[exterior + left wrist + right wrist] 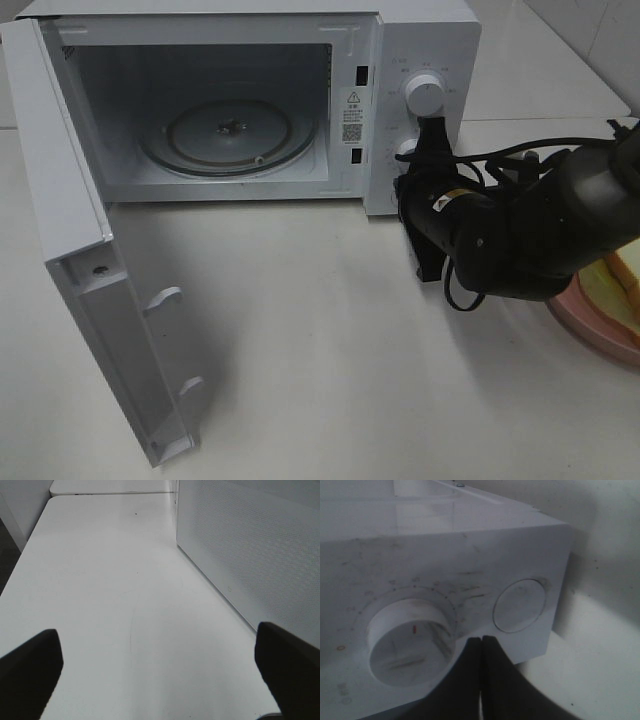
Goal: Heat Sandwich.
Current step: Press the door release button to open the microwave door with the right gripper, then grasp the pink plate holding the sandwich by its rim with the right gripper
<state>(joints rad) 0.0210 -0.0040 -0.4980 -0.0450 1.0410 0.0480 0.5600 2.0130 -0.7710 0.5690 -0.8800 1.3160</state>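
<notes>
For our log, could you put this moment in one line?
white microwave door open; white-bread sandwich on pink plate; right gripper shut

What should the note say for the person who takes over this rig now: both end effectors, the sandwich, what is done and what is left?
Left end effector: open, empty, above the bare table.
Right end effector: shut, holding nothing, tip at the microwave's control panel, between the dial and the round button.
Sandwich: on its pink plate on the table, far right in the high view, partly hidden behind the right arm.
Done: the door stands open; the turntable is bare.
Left: put the plate inside, close the door, start heating.
</notes>
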